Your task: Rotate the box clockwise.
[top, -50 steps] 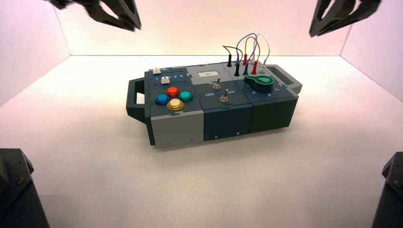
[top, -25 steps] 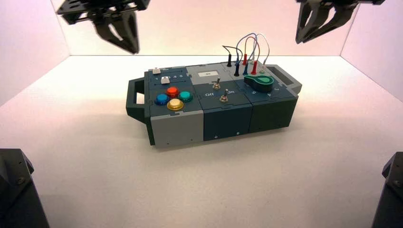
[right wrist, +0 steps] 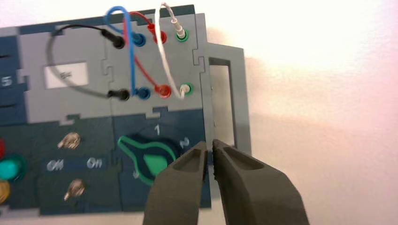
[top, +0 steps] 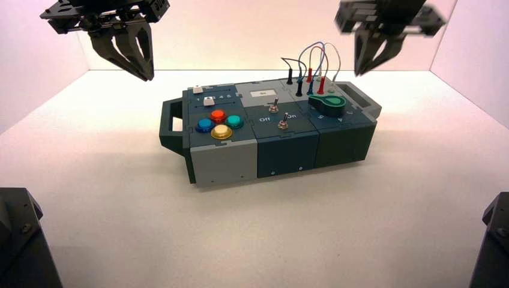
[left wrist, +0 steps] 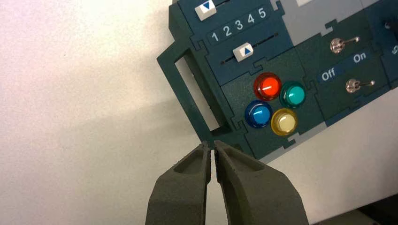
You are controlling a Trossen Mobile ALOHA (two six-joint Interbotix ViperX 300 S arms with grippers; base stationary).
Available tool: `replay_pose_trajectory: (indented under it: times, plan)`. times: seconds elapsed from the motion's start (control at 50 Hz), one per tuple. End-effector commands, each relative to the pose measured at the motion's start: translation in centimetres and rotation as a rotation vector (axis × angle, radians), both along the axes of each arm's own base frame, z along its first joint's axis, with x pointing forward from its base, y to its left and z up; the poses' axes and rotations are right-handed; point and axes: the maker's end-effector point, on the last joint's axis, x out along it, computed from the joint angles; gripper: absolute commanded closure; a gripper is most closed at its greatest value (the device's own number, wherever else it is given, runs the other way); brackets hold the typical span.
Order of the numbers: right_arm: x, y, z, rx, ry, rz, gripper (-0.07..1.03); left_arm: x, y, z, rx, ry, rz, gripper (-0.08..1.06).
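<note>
The long dark teal-and-grey box [top: 287, 157] lies across the middle of the white table, its left end slightly nearer me. It has a dark handle [top: 170, 126] on the left end and a grey handle [top: 359, 96] on the right end. My left gripper [top: 141, 72] hangs shut and empty above and behind the left end; in the left wrist view its tips [left wrist: 211, 147] sit just off the dark handle [left wrist: 195, 91]. My right gripper [top: 363, 69] hangs shut and empty above the right end; in the right wrist view its tips [right wrist: 210, 145] are over the grey handle [right wrist: 225, 98].
On the box's top are four round buttons [top: 218, 115], two toggle switches [top: 282, 125], a green knob [top: 328, 104] and looped wires [top: 312, 60]. White walls close in the table at the back and sides. The arm bases [top: 21, 240] stand at the front corners.
Both grippers have come down from the top of the high view and turned tips-down, the right one also moving inward toward the wires. The box has not moved.
</note>
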Motion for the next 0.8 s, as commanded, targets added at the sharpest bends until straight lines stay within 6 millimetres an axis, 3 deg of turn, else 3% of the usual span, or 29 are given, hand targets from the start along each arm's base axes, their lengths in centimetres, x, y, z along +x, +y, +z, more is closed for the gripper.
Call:
replay_pose_trajectory:
  times: [0.02,0.2,0.46,0.8]
  plan:
    - [1.6,0.4,-0.8,0.003,0.006,-0.010,0.95,0.6,-0.2,0.6,-0.010,-0.020,0.001,0.94]
    - [2.3,0.6,-2.0,-0.006,0.029,-0.008,0.97,1.5,-0.6,0.0,-0.006,-0.011,0.003,1.01]
    - [2.9,-1.2,-2.1,-0.015,0.031,-0.048,0.97,3.7,-1.6,-1.4,0.011,0.029,-0.005,1.01]
    - [2.5,-1.6,-4.0,-0.036,0.080,-0.038,0.98,5.2,-2.2,-2.9,0.023,0.052,-0.002,1.01]
